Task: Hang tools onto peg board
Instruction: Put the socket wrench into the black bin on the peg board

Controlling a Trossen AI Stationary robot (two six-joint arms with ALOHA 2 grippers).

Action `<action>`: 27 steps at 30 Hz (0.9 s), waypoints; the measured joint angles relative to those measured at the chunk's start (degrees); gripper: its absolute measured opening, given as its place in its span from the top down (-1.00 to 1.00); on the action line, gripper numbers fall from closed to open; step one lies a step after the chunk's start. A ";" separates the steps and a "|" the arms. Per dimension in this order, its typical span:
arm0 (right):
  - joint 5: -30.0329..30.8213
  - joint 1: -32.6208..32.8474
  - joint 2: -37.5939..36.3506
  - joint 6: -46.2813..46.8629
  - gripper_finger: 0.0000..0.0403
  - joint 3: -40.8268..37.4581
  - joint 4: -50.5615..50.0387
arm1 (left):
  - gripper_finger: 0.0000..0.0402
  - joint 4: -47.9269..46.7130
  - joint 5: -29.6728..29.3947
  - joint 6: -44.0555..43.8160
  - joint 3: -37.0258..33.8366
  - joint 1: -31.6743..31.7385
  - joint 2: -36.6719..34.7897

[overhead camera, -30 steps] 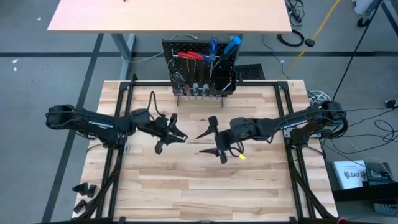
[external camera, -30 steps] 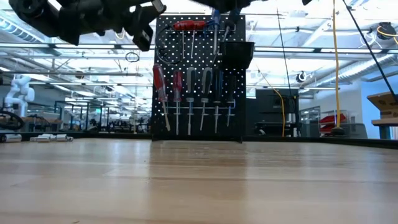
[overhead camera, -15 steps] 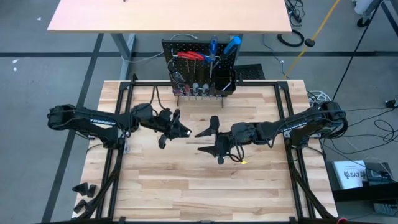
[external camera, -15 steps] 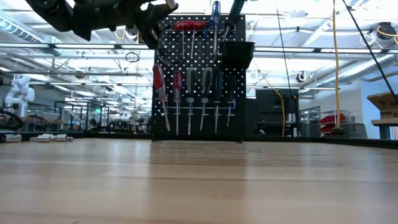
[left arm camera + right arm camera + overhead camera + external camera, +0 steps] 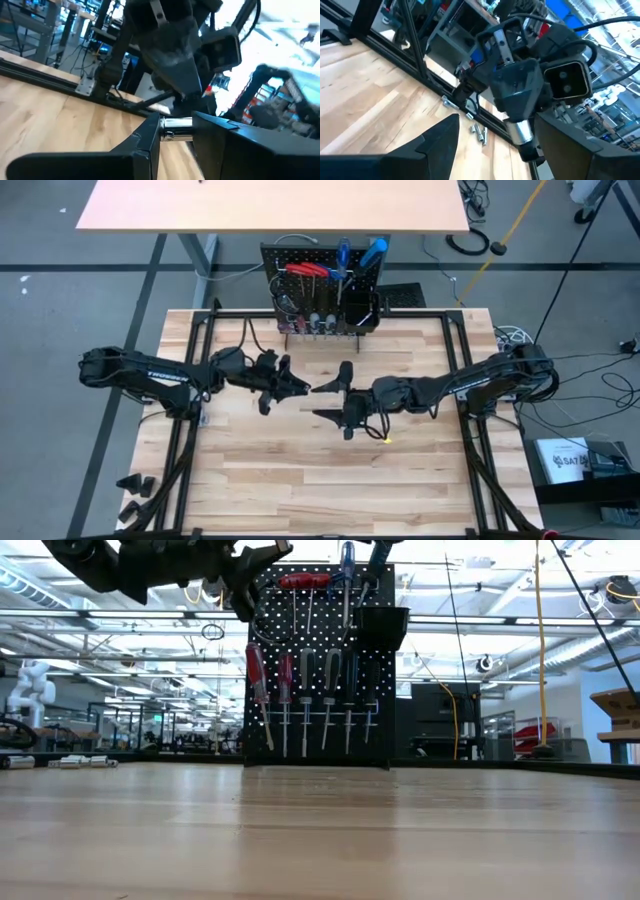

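Note:
The black peg board (image 5: 322, 290) stands at the table's far edge, and several red- and blue-handled tools hang on it; it also shows in the low view (image 5: 320, 660). My left gripper (image 5: 292, 388) is above mid-table, shut on a small silver metal piece (image 5: 175, 128). My right gripper (image 5: 331, 401) faces it from the right. It is open, and its fingers stand wide on either side of the left gripper's tip without touching it. The piece also shows in the right wrist view (image 5: 520, 131). My left gripper pinches the small silver cylinder's two ends (image 5: 165, 129) between its fingertips. The piece lies across the gap between them. The fingers are roughly level and point toward the table's right side. The piece is held clear above the table.
Several small silver pieces (image 5: 479, 133) lie on the table by the black frame rail at the left. A small yellow item (image 5: 386, 438) is attached to my right arm. The black frame (image 5: 190, 380) runs along both table sides. The near half of the tabletop (image 5: 330, 480) is bare wood.
My left gripper has moved toward the table's right and far side and risen a little, carrying the silver piece toward my right gripper, and has turned somewhat. My right gripper has moved a little toward the table's far side, so the two now stand close together.

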 joint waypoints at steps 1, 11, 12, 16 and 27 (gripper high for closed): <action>0.97 0.02 0.07 -0.01 -0.25 0.00 0.05 | 0.54 0.40 -0.67 -0.33 0.00 -0.27 0.11; 3.86 0.02 0.16 0.51 -0.25 0.00 0.28 | 0.54 2.24 -2.78 -0.07 4.31 -4.20 5.85; 3.85 0.00 0.16 0.69 -0.25 0.00 0.28 | 0.54 2.11 -2.67 -0.07 4.97 -4.39 6.62; 3.89 0.00 0.16 0.86 -0.25 0.00 0.24 | 0.54 2.26 -2.82 -0.06 6.65 -4.21 8.49; 5.18 0.00 0.16 1.25 -0.24 0.00 -0.02 | 0.54 0.54 -4.41 0.00 6.71 -3.40 8.76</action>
